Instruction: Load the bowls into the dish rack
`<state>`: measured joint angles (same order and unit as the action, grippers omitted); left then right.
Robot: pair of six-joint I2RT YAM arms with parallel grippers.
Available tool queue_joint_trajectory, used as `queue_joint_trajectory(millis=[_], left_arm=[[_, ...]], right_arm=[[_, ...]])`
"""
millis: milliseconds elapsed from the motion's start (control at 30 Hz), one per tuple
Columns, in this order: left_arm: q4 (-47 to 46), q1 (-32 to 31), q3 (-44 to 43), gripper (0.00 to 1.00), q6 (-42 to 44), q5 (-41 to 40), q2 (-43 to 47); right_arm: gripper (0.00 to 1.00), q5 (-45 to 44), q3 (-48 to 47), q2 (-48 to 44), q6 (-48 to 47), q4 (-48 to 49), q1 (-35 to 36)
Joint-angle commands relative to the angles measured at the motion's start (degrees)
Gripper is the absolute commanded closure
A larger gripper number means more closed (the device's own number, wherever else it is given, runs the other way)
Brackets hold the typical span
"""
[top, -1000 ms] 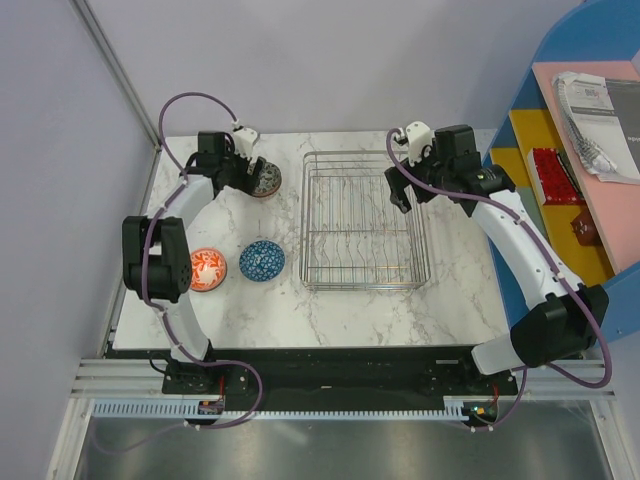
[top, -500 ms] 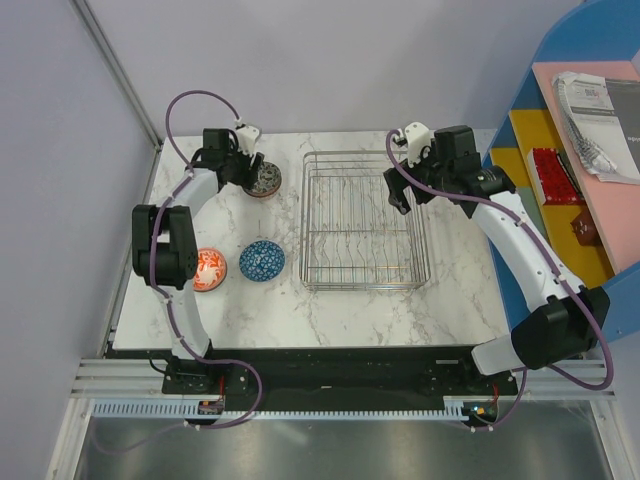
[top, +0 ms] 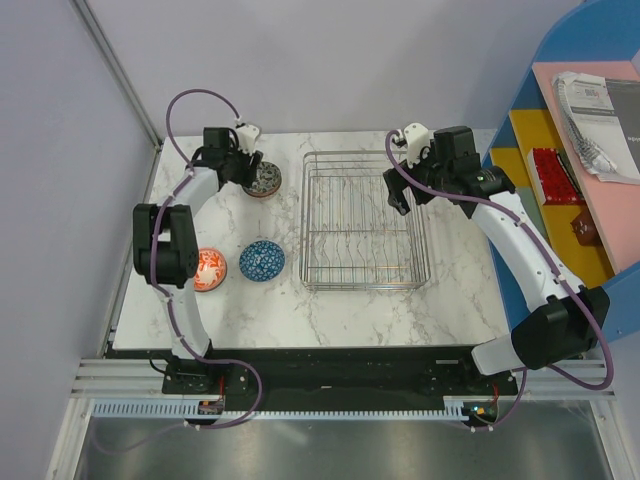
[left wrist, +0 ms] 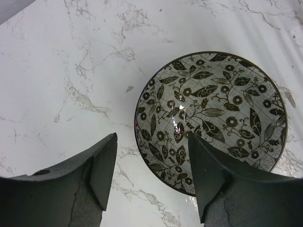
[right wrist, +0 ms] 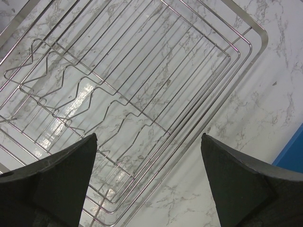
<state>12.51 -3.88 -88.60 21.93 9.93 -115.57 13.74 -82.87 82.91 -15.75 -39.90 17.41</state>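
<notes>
A grey-black patterned bowl (top: 266, 181) sits upright on the marble table at the back left; in the left wrist view (left wrist: 210, 120) it lies just ahead of the open fingers. My left gripper (top: 247, 167) (left wrist: 152, 163) is open, above the bowl's near rim, holding nothing. A blue bowl (top: 262, 260) and an orange-red bowl (top: 208, 268) sit at the left middle. The silver wire dish rack (top: 364, 220) (right wrist: 118, 94) stands in the middle and holds no bowls. My right gripper (top: 400, 195) (right wrist: 149, 156) is open and empty above the rack's right rim.
A blue shelf unit (top: 570, 150) with papers and red objects stands at the right edge. A grey wall bounds the back and left. The table's front edge runs by the arm bases.
The left arm's elbow swung up and the gripper settled slightly closer over the grey-black bowl. The right arm barely moved. No bowl has moved.
</notes>
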Motion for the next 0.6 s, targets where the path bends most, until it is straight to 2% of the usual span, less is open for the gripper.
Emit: queue_joint_trajectory(millis=[0,233,300,433,533,567], left_arm=[[0.05,0.19,-2.90,0.34,-0.05,-0.62,-1.59],[0.41,0.19,-3.78,0.41,0.21,-0.53,-2.73],[0.41,0.19,-3.78,0.49,0.30,-0.53,-2.82],[0.58,0.19,-3.69,0.54,0.22,-0.27,-2.73],[0.67,0.19,-3.78,0.63,0.22,-0.18,-2.56],[0.67,0.19,-3.78,0.69,0.13,-0.18,-2.47]], right_arm=[[0.02,1.20,0.60,-1.70,0.28,0.61,0.34],[0.02,1.29,0.52,-1.53,0.37,0.61,0.26],[0.02,1.29,0.60,-1.44,0.45,0.61,0.43],[0.02,1.38,0.69,-1.26,0.45,0.70,0.43],[0.02,1.29,0.69,-1.35,0.45,0.70,0.43],[0.02,1.38,0.69,-1.26,0.45,0.79,0.52]])
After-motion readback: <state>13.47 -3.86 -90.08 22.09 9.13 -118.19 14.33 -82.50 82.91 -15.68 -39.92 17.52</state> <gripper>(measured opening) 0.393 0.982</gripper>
